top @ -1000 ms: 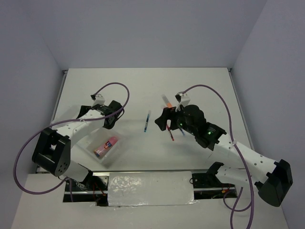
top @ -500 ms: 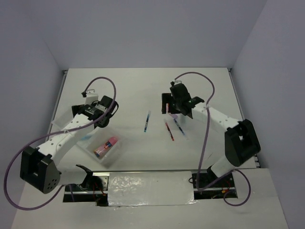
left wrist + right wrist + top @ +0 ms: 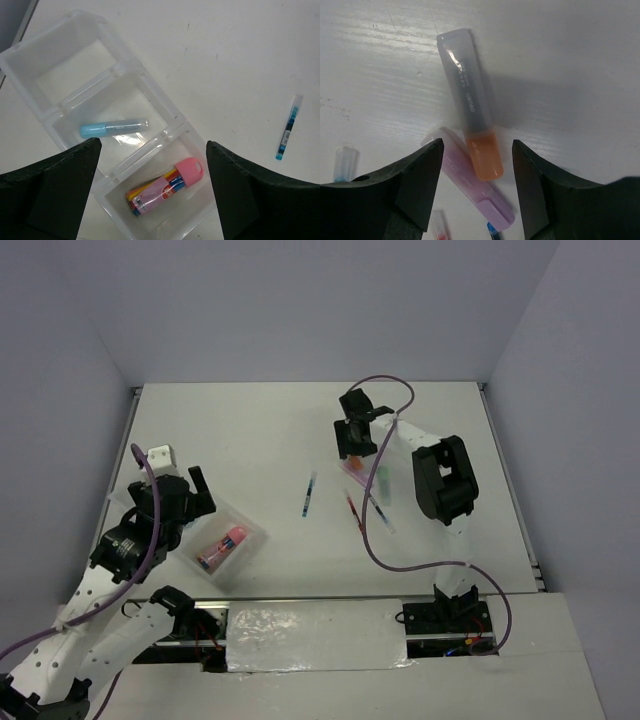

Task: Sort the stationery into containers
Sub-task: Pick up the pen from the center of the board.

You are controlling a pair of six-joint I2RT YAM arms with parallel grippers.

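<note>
Close to the near-left corner of the worktop (image 3: 250,430), the left fingers (image 3: 178,495) are hanging spread wide above the tray (image 3: 60,65) and gripping nothing. The tray is lying at a slant along the left edge. The tube (image 3: 162,187) is resting in its nearest compartment and the blue highlighter (image 3: 114,127) is lying in the middle one. Farther out, around the middle of the worktop, a blue pen (image 3: 309,494) is lying alone, well apart from the tray. To its right, a red pen (image 3: 355,512) and a second blue pen (image 3: 378,510) are lying close together. Beyond them, right of centre and toward the far edge, the right fingers (image 3: 356,445) are standing wide apart low over the worktop. They are straddling the orange highlighter (image 3: 470,125), with both fingers staying clear of its barrel. A purple highlighter (image 3: 470,187) is lying crosswise just beside the orange cap; whether the two are touching cannot be told.
</note>
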